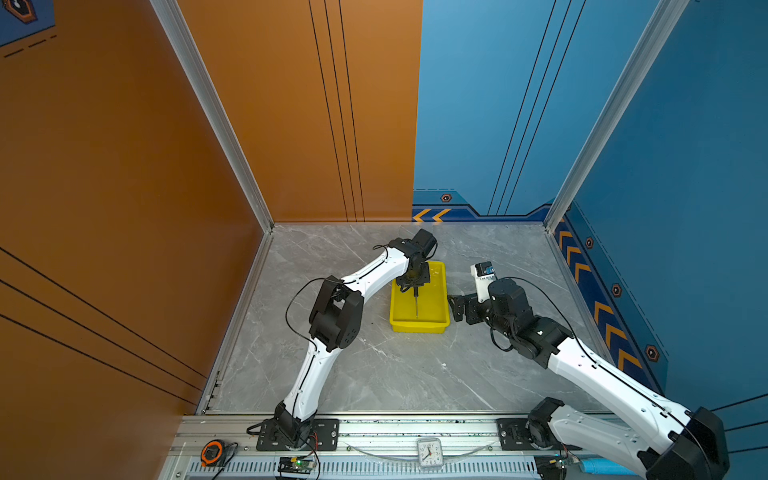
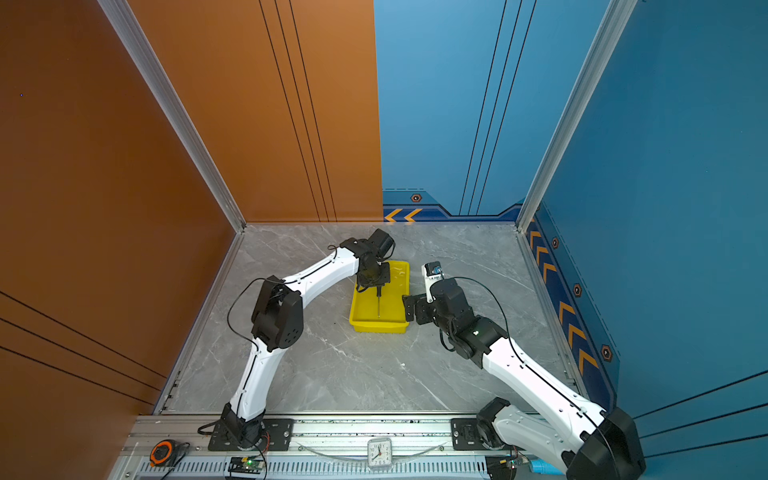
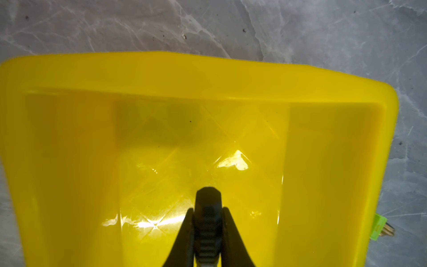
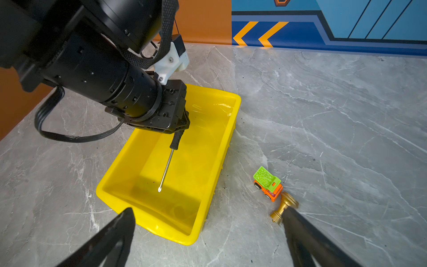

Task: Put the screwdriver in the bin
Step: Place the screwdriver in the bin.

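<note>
One screwdriver (image 4: 166,171). One yellow bin (image 4: 215,175). One toy truck (image 4: 268,183). One brass piece (image 4: 283,208). One clock (image 1: 430,453). One tape measure (image 1: 212,453). Two arms: left arm (image 1: 374,274), right arm (image 1: 590,365).

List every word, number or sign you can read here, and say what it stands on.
"1" to "12": dial of the clock on the front rail.
Orange chevrons, pointing left: back wall; a sign, no words.
Blue label on the right arm's camera: too small to read.
On the bin and screwdriver: no text seen.
</note>
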`<move>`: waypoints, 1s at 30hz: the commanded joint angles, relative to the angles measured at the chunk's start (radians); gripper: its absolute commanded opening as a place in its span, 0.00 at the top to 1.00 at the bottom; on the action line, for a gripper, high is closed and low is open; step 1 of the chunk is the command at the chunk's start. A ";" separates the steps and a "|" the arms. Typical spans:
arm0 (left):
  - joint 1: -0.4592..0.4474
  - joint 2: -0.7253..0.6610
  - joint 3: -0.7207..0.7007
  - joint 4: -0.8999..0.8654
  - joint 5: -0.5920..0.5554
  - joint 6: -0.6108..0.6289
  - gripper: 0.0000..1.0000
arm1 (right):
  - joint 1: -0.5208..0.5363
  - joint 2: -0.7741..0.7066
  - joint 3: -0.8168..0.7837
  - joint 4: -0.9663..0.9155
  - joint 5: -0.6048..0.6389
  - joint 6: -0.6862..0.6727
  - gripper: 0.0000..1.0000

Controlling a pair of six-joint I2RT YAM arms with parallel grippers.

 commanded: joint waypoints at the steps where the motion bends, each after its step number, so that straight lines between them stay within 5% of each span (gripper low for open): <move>1: -0.006 0.034 0.042 -0.009 -0.014 -0.008 1.00 | -0.001 -0.017 -0.016 -0.016 0.018 0.024 0.00; 30: 0.024 0.150 0.092 -0.010 -0.006 0.006 0.99 | 0.005 -0.057 -0.047 0.001 0.076 0.076 0.00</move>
